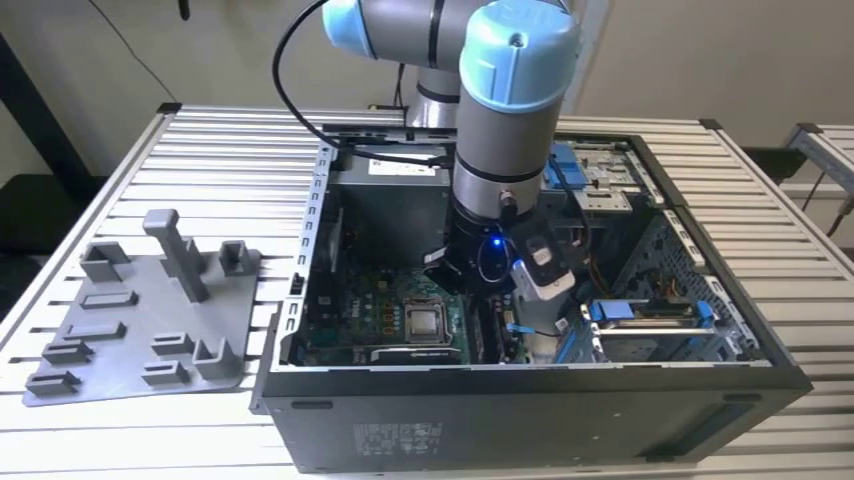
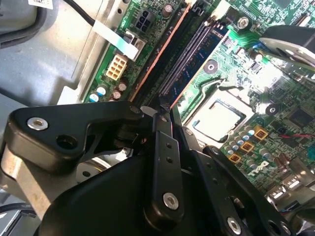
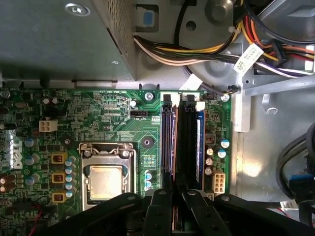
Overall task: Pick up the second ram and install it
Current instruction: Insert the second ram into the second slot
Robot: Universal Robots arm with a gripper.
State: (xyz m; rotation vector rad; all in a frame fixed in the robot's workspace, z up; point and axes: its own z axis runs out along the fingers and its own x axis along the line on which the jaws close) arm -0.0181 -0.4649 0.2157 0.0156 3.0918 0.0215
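Down inside the computer case (image 1: 561, 400), lower middle of the exterior view, the gripper (image 3: 173, 211) sits pinched narrow on the second ram (image 3: 170, 142), whose long axis runs straight along the memory slots (image 3: 189, 142).

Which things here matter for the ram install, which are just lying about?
Job: black gripper, shut on the long thin dark memory stick; black memory slots on the green motherboard.
Lying about: grey plastic tray with raised blocks; silver processor in its socket; coloured cable bundle.
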